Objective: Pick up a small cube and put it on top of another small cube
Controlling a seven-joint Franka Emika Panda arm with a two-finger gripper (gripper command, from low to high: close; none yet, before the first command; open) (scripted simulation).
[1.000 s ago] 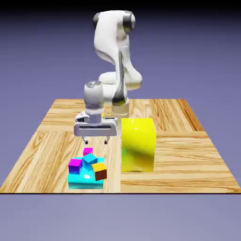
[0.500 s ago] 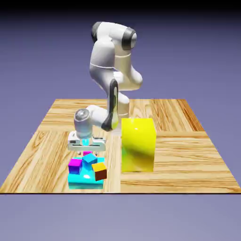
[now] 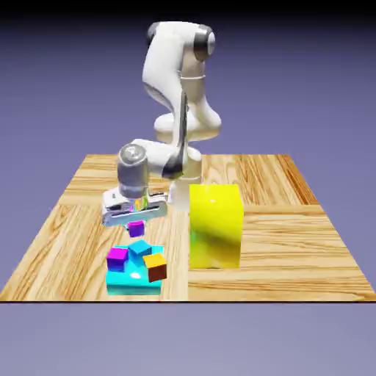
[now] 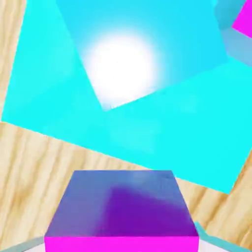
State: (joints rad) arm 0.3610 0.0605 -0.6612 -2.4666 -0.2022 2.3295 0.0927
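Observation:
My gripper is shut on a small magenta-and-purple cube, which hangs over the table just behind the big cyan block. In the hand view that cube fills the bottom middle between the fingers, with the cyan block's top above it. On the cyan block rest three small cubes: a magenta-and-purple one, a blue one and an orange-and-brown one. The hand view's top middle shows the blue cube, and its top right corner an edge of the magenta one.
A tall yellow block stands on the wooden table, just to the exterior view's right of the cyan block and the gripper. The cyan block sits near the table's front edge.
The gripper came down behind the cyan block, shut on the small magenta-and-purple cube at its back, and has lifted it off the table.

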